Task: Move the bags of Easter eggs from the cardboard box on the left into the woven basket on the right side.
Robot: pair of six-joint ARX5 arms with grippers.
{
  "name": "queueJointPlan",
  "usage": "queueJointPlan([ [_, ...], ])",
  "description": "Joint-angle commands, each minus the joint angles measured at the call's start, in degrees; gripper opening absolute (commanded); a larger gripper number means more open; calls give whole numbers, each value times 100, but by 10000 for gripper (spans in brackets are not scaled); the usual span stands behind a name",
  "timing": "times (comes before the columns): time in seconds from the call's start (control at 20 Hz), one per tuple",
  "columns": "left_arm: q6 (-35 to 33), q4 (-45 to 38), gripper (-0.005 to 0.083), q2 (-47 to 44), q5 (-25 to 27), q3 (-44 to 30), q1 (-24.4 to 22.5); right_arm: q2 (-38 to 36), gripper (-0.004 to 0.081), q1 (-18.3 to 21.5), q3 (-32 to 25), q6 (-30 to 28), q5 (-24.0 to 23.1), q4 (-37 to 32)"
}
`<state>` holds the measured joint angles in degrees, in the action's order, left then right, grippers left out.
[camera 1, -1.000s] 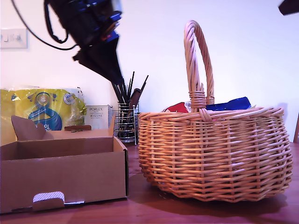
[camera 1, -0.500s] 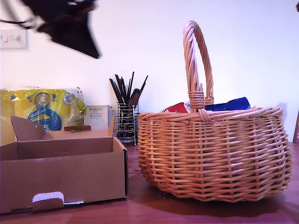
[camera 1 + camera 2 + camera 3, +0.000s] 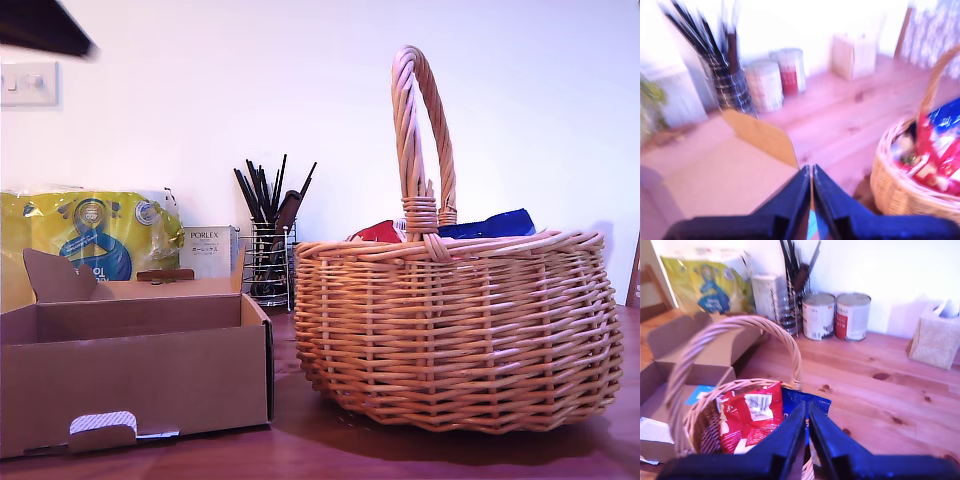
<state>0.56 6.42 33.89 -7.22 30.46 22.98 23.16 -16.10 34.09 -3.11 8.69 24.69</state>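
Two bags – red (image 3: 747, 412) and blue (image 3: 807, 405) – lie in the basket (image 3: 460, 330); more remain in the box (image 3: 135, 375). Our first gripper (image 3: 812, 187) and second gripper (image 3: 807, 422) are pinched together, empty – reaching down like that, we'd miss the grasp

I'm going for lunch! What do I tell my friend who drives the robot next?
My first gripper: jaws together, empty as far as the blur shows, above the cardboard box.
My second gripper: jaws together, empty, above the woven basket.
Done: a red bag and a blue bag lie in the basket.
Left: a light blue packet shows in the box; move it across. Part of the box floor is hidden, so check for more.
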Motion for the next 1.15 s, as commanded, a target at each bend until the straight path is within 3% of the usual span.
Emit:
queueJointPlan([
  [0.0, 98, 151, -21, -339, 94, -186, 28, -133, -12, -2, 39, 13, 26, 101],
  [0.2, 96, 608, -21, -1045, 236, -199, 28, -326, -12, 0, 39, 28, 17, 83],
  [1.1, 98, 1860, -21, -1027, 234, -197, 28, -308, -12, 0, 42, 28, 13, 1261],
])
